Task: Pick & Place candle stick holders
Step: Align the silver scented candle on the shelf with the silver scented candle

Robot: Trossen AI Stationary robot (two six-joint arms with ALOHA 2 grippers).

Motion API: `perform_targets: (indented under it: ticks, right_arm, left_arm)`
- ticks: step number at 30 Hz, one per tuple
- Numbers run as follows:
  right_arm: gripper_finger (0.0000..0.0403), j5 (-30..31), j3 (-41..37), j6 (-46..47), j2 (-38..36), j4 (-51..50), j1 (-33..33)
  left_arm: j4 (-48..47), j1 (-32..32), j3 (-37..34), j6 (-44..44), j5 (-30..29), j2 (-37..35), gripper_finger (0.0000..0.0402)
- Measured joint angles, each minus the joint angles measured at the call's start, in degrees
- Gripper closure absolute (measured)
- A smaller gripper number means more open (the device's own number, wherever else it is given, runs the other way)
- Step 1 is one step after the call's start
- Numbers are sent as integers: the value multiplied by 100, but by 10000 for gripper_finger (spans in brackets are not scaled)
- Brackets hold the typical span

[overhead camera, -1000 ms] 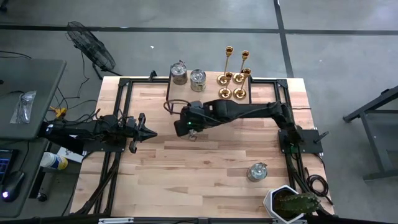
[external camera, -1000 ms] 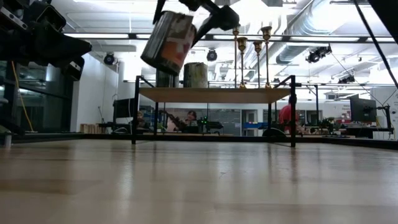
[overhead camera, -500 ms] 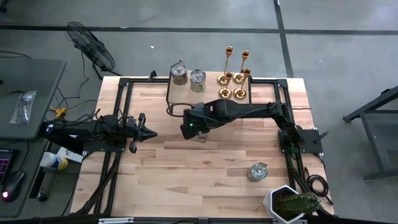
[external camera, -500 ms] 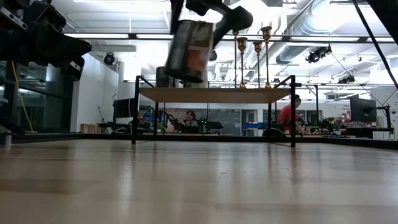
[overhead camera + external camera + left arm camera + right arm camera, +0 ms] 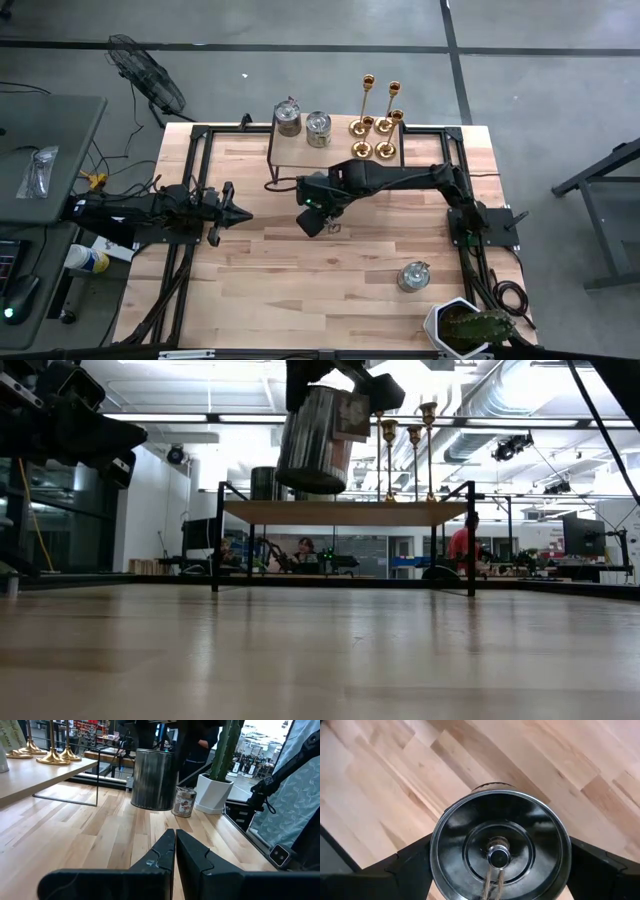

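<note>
Candlesticks [image 5: 375, 125] standing on shelf [image 5: 340, 150] at tabletop's [image 5: 260, 280] far edge; right gripper [image 5: 312, 212] clamped on jar [image 5: 315, 428], hanging above open middle; left gripper [image 5: 240, 213] closed, idling.

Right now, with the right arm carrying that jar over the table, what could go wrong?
1. The right end effector holds the silver jar by its sides, high above the table; a slip would likely drop it hard.
2. The jar's lid may come loose if the jar tilts.
3. The gold candle stick holders stand untouched on the raised shelf, so the arm may be moving the wrong item.
</note>
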Motion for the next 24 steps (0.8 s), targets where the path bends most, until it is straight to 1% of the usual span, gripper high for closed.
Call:
perform_targets:
  ticks: [7,14,17,20,24]
  right_arm:
    - [57,-53,0,-1230,-2,-10,18]
    - [57,340,-2,-2492,-9,-9,146]
    - [57,346,-2,-2633,-11,-9,157]
    - [54,418,-4,-2627,-11,-8,157]
    - [58,491,-7,-2675,-11,-7,151]
  left_arm:
    - [20,0,0,-2,-1,0,389]
    - [52,0,0,-2,-1,-2,389]
    - [47,0,0,-2,-10,0,389]
    - [-11,0,0,-4,-217,0,389]
    - [-9,0,0,-15,-242,2,389]
